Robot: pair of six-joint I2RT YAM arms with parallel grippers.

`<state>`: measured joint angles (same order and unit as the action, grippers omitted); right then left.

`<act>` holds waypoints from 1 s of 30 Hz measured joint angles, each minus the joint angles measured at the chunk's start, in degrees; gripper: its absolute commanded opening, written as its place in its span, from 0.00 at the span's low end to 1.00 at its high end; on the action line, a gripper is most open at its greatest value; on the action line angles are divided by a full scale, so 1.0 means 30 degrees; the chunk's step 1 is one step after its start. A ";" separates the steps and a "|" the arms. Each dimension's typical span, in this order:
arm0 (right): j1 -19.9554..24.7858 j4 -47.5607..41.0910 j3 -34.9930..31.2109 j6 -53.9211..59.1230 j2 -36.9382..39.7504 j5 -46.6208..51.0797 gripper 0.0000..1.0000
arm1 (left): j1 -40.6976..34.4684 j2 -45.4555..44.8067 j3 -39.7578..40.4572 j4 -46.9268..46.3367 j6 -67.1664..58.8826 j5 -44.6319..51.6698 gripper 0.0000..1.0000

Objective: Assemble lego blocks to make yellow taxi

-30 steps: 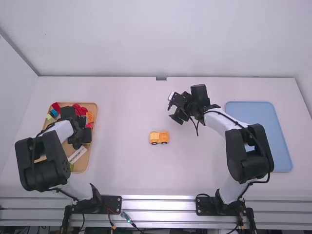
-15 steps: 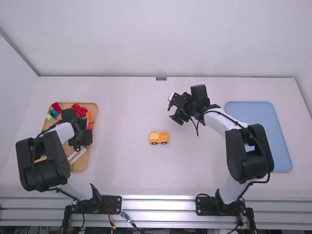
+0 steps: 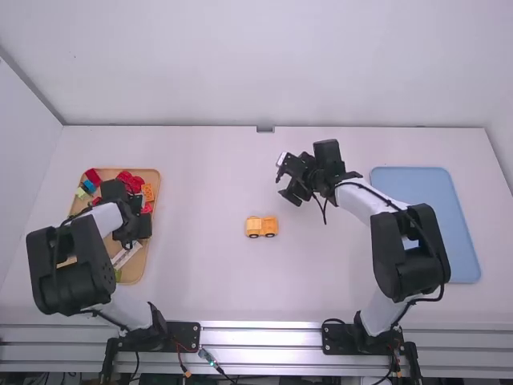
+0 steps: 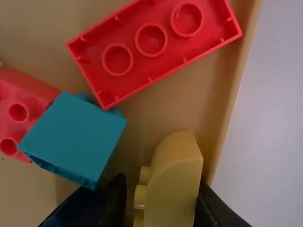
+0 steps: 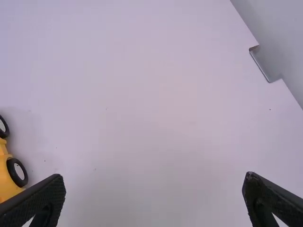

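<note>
In the high view, the left gripper [image 3: 131, 228] is low over the wooden tray [image 3: 143, 269]. In the left wrist view, a yellow curved brick [image 4: 174, 189] lies by the tray wall, its studs facing sideways. The left gripper [image 4: 163, 194] stands open around it, one finger on each side with narrow gaps. A small yellow-orange vehicle [image 3: 261, 227] with black wheels rests mid-table, its edge also visible in the right wrist view [image 5: 8, 182]. Beyond it to the right, the right gripper [image 3: 286, 180] hangs over the table; its own view shows this gripper [image 5: 155, 182] wide open, holding nothing.
Beside the yellow brick are a teal brick [image 4: 73, 135], a red brick [image 4: 151, 42] and another red piece [image 4: 21, 111]. An orange brick [image 3: 147, 192] lies near the tray's right wall. A blue tray [image 3: 453, 241] stands at the right, beside the right arm.
Early on, the left gripper shifted slightly within the tray area, then kept almost still. The right arm and the vehicle have stayed in place.
</note>
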<state>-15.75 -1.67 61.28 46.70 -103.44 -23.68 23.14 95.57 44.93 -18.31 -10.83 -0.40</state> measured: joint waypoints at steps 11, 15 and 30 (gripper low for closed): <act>0.0000 0.0007 0.0000 0.0007 0.0000 0.0015 0.99 | 0.0000 0.0000 -0.0036 -0.0087 0.0189 0.0204 0.11; -0.0015 0.0007 0.0000 0.0007 0.0000 0.0007 0.99 | 0.0000 0.0000 0.0044 -0.0073 0.0328 0.0255 0.02; -0.0197 0.3665 0.0000 -0.3402 0.0000 0.0000 0.99 | -0.1144 -0.4626 0.0240 0.0350 0.1180 0.0393 0.02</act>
<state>-16.34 9.32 61.28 36.49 -103.44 -23.68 19.70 81.69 45.65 -17.26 -7.29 0.78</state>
